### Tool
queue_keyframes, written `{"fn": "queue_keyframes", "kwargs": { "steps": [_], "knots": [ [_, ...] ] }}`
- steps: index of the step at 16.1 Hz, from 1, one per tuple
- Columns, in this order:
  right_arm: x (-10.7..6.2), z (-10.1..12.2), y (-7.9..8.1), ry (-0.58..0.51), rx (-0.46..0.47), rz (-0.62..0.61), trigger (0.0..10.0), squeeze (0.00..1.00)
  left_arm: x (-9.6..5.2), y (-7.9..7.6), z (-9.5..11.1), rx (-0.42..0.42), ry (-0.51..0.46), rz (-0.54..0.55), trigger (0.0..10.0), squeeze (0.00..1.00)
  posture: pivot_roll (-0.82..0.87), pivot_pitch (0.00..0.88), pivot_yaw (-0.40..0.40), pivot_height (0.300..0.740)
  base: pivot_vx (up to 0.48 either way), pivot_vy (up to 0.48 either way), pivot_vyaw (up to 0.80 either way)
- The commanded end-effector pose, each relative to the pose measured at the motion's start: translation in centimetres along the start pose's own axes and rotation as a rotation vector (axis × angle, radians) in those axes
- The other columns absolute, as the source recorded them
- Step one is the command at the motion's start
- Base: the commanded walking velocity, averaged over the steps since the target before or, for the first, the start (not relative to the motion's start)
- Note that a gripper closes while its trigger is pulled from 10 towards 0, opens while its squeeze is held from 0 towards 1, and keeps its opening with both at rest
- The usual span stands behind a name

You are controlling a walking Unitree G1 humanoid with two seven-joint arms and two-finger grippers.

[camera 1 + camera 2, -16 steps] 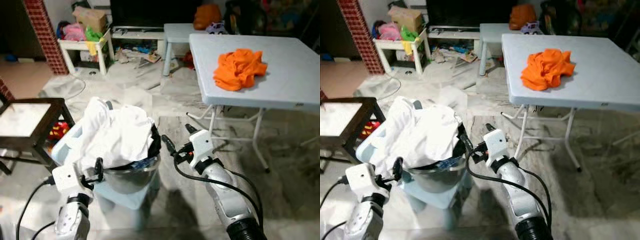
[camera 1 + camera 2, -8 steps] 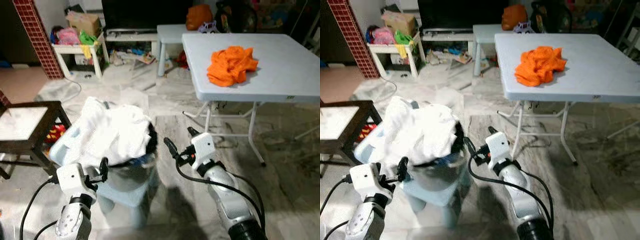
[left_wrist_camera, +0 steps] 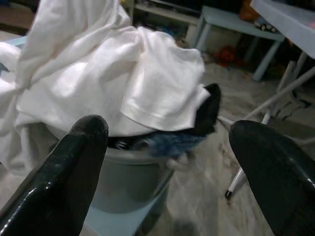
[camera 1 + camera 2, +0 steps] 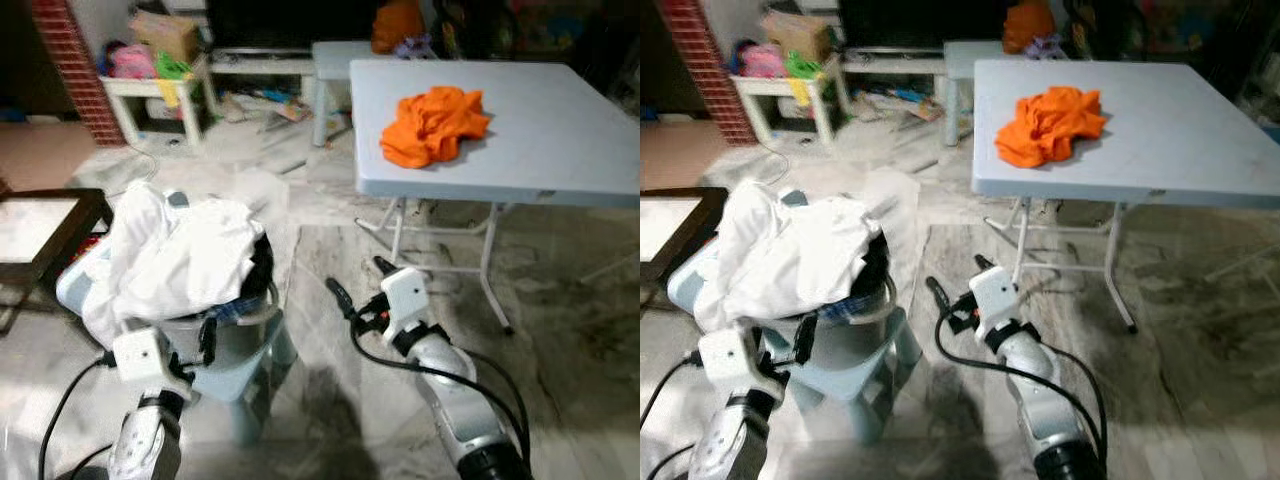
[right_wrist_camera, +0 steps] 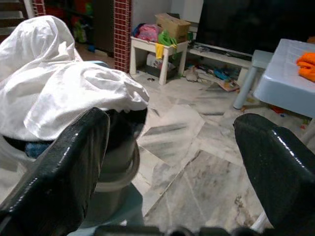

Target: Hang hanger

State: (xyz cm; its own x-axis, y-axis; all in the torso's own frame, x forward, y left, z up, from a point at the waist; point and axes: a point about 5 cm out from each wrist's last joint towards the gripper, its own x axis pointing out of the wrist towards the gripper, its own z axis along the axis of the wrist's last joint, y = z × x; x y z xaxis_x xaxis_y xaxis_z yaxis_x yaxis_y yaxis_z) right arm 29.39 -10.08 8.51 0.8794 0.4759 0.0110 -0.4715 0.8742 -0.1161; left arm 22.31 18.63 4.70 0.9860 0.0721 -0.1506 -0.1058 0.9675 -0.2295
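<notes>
Hanger: I cannot tell where it is, nor which way its long axis runs.
Left gripper (image 4: 208, 338): low, just in front of the bucket (image 4: 238, 345); fingers spread wide with nothing between them.
Right gripper (image 4: 357, 277): over the marble floor (image 4: 330, 190) between bucket and table (image 4: 560, 140), apart from both; fingers wide apart and holding nothing.
Bucket: grey, upright on a pale blue stool (image 4: 252, 385).
White cloth (image 4: 180, 250): heaped over the bucket's top and spilling down its left side.
Orange cloth (image 4: 432, 122): crumpled on the table, near its left edge.
Table: grey folding top on thin white legs, to the robot's right.
Dark chair (image 4: 55, 215): at the left edge, beside the bucket.
Far back: a white table (image 4: 150, 88) with a box (image 4: 165, 30) on it, next to a brick pillar (image 4: 68, 60).
Head views: both arms, the table and the orange cloth at once.
Left wrist view: close on the bucket's rim, where black cloth (image 3: 209, 110) and blue cloth (image 3: 170, 142) poke out under the white cloth.
Right wrist view: the white cloth from the side, the brick pillar and white table behind it, and a corner of the table with an edge of the orange cloth.
</notes>
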Motion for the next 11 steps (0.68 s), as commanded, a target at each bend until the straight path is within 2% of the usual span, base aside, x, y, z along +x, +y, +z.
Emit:
{"fn": "queue_keyframes", "kwargs": {
  "steps": [1, 3, 9, 11],
  "knots": [
    [-0.16, 0.18, -0.40, -0.003, -0.007, -0.008, 10.0, 0.00, -0.07, -0.37, -0.13, -0.007, 0.005, -0.010, 10.0, 0.00, 0.03, 0.000, 0.018, 0.740, 0.000, -0.420, 0.50],
    [-0.10, 0.17, -0.28, -0.003, -0.003, -0.007, 10.0, 0.00, 0.00, -0.17, -0.04, 0.000, 0.005, -0.002, 10.0, 0.00, 0.04, 0.000, 0.018, 0.740, 0.000, -0.210, 0.44],
    [0.10, 0.20, -0.15, -0.006, 0.005, -0.005, 10.0, 0.00, -0.13, 0.24, 0.54, 0.015, -0.032, -0.007, 10.0, 0.00, 0.04, 0.000, 0.027, 0.740, 0.000, 0.000, 0.00],
    [0.09, 0.23, -0.03, -0.010, 0.006, -0.002, 10.0, 0.00, -0.05, 0.16, 0.75, 0.008, -0.043, -0.019, 10.0, 0.00, 0.04, 0.000, 0.033, 0.740, 0.000, 0.000, 0.73]
  ]
}}
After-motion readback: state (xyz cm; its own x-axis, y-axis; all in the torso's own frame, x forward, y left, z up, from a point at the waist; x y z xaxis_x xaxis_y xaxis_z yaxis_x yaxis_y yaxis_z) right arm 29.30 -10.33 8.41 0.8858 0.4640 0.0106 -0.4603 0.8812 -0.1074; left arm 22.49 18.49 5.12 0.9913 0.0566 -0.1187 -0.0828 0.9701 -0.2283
